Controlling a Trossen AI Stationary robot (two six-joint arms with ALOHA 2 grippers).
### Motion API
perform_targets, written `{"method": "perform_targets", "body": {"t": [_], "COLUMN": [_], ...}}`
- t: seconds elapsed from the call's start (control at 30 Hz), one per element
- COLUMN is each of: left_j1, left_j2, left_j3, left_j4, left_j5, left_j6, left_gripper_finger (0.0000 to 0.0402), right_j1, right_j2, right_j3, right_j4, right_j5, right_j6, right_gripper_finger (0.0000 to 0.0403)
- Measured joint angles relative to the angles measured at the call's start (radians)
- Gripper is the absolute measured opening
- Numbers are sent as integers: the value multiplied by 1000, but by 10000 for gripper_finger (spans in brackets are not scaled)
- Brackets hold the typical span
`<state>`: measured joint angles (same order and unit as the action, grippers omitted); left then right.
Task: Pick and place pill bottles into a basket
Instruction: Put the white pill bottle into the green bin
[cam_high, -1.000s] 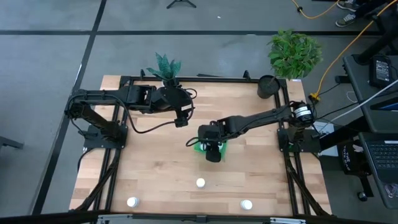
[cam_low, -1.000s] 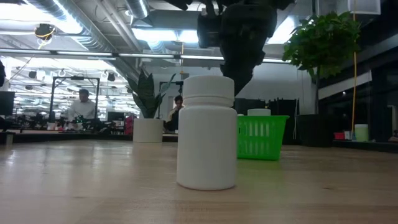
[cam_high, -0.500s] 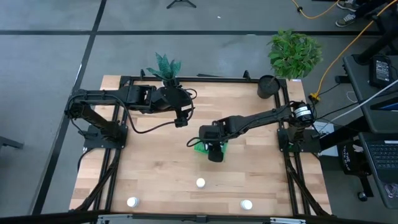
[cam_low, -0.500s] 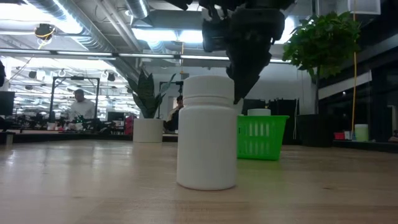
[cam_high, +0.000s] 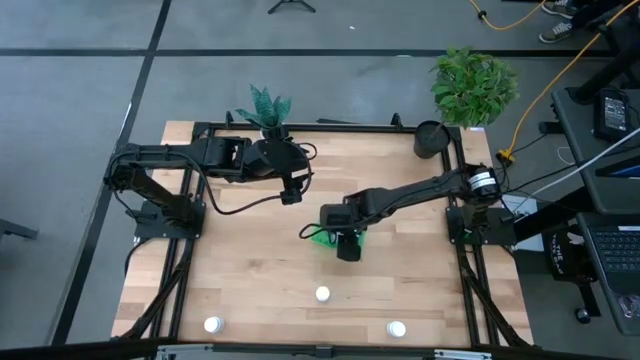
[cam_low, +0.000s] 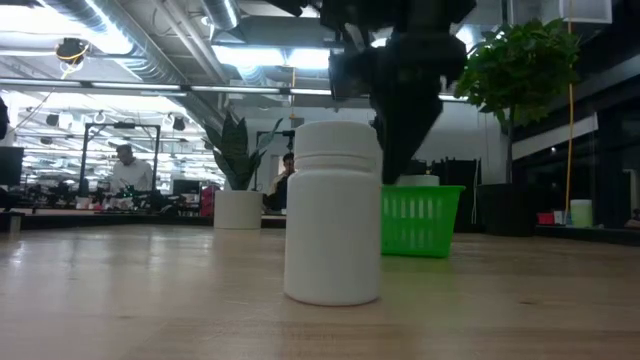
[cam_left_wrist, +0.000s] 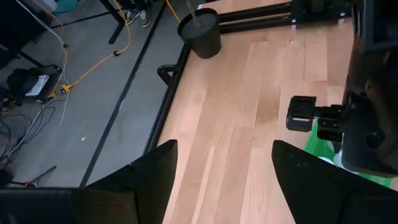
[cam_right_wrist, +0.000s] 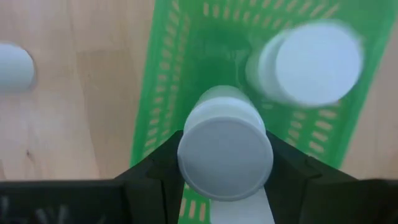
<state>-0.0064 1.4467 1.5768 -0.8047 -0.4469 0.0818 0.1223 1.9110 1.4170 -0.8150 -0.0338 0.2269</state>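
— Three pill bottles stand near the surface's front edge (cam_high: 322, 294); high view puts the right claw (cam_high: 346, 246) over the basket (cam_high: 318, 237) mid-surface. Left claw (cam_high: 291, 194) waits toward the back edge.

— Low view?

— One bottle (cam_low: 333, 213) foremost, basket behind it.

— Left wrist?

— Fingers parted, holding nothing.

— Right wrist?

— Closed on a bottle (cam_right_wrist: 225, 149), gripped at the sides, above the basket; another (cam_right_wrist: 309, 62) lies inside. Likely light, rigid, smooth.
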Motion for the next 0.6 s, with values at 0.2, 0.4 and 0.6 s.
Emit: {"method": "perform_targets", "body": {"t": [0.2,0.4,0.6], "left_j1": [-9,-15,-15], "left_j2": [0,0,0], "left_j3": [0,0,0], "left_j4": [0,0,0], "left_j5": [2,3,22], "left_j6": [2,10,10], "left_gripper_finger": [255,255,255], "right_j1": [0,-16,-37], "right_j2": [28,28,28], "right_j3": [-1,-1,-1], "right_j4": [-5,-4,-8], "right_j5": [-16,-14,-12], "right_j6": [-2,-2,-3], "right_gripper_finger": [164,164,164]}}
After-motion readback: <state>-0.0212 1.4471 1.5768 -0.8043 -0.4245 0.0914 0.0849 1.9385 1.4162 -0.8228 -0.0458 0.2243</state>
